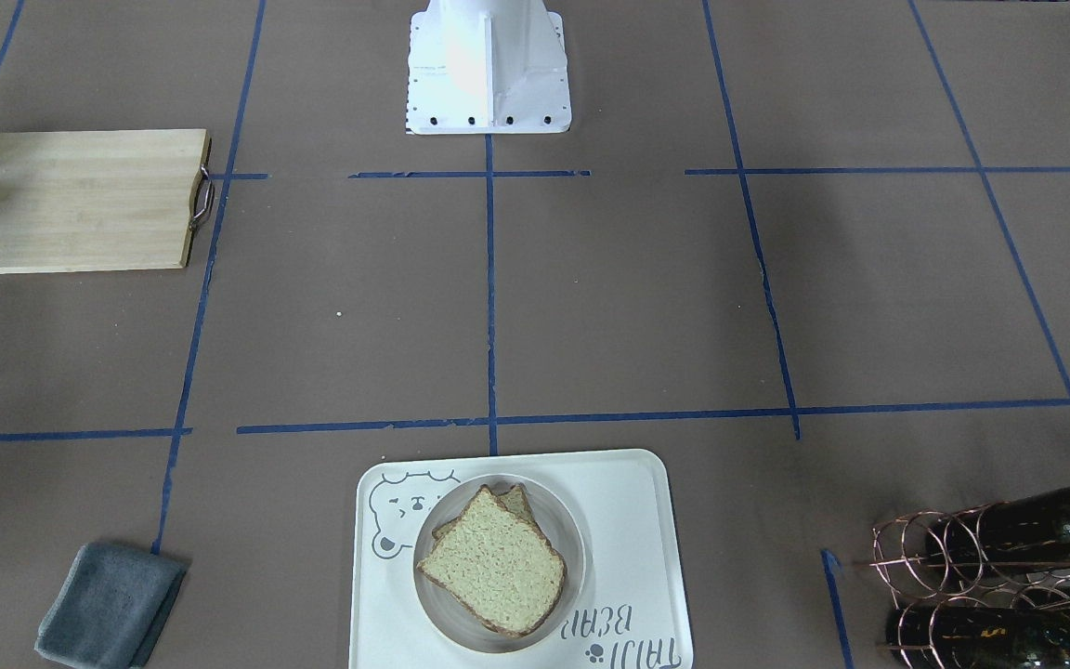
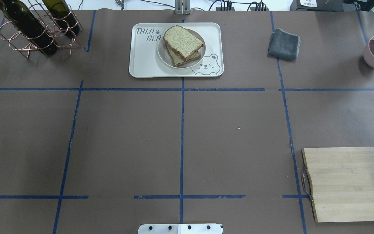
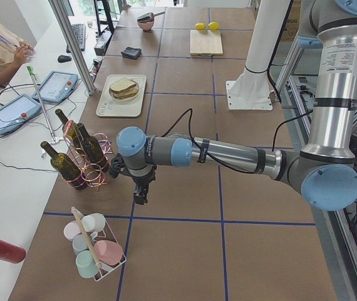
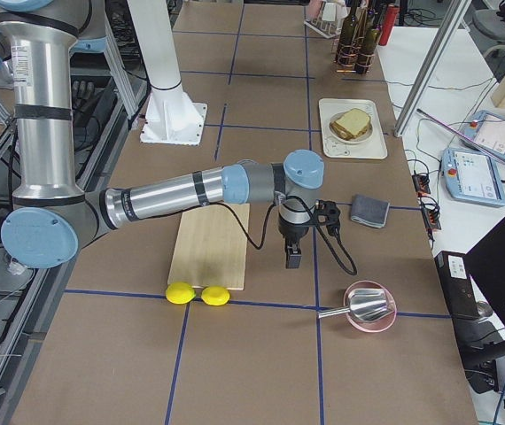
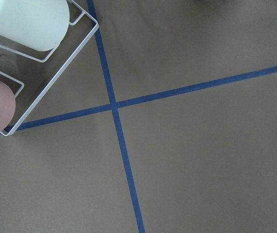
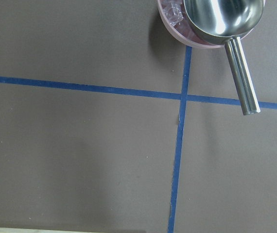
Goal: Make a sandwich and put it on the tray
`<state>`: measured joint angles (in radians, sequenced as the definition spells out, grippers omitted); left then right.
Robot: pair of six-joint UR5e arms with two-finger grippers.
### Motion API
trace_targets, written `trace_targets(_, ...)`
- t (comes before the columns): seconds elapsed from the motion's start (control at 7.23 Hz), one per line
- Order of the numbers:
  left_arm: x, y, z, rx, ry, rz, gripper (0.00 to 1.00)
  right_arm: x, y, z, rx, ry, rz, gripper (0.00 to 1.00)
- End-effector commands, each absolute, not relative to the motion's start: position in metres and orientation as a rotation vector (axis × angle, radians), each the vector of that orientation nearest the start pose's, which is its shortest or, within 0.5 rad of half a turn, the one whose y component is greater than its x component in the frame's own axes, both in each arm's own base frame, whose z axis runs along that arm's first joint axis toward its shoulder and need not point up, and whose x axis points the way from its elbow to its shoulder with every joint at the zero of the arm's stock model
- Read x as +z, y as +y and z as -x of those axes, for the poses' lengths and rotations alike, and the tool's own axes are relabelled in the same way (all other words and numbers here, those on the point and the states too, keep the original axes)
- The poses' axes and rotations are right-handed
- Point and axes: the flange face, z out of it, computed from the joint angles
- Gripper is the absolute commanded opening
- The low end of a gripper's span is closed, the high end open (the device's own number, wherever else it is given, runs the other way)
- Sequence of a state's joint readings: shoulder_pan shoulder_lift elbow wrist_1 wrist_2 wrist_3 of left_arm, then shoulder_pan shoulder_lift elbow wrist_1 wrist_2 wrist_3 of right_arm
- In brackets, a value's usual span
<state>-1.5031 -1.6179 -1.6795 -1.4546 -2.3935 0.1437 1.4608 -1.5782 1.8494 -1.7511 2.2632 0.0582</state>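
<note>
The sandwich [image 2: 183,42] shows as two slices of tan bread stacked on a small round white plate [image 2: 161,56]. The plate stands on the cream tray [image 2: 144,63] with the bear drawing, at the table's far middle. They also show in the front view: sandwich [image 1: 493,567], tray [image 1: 632,520]. The egg is hidden. My left gripper [image 3: 139,195] hangs over the table beside the wine rack, far from the tray; I cannot tell if it is open. My right gripper [image 4: 292,257] hangs beside the cutting board; I cannot tell its state either.
A wooden cutting board [image 2: 349,182] lies at the near right, with two lemons [image 4: 198,294] by it. A grey cloth [image 2: 283,44], a pink bowl with a metal scoop [image 6: 211,19], a copper wine rack with bottles [image 2: 34,29] and a wire rack of cups [image 3: 94,248] stand around.
</note>
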Motion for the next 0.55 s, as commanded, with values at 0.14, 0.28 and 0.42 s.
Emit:
trace_targets(0.14,0.59,-0.516,0.022,0.214,0.85,-0.065,1.0,0.548,-0.487,-0.005,-0.11,-0.703,-0.035,1.0)
trace_targets(0.28,0.59,-0.516,0.022,0.213,0.853,-0.064,1.0,0.55,-0.488,0.005,-0.128,-0.7,-0.026,1.0)
trace_targets(0.42,0.593,-0.517,0.022,0.211,0.851,-0.06,1.0,0.555,-0.489,0.006,-0.126,-0.696,-0.017,1.0)
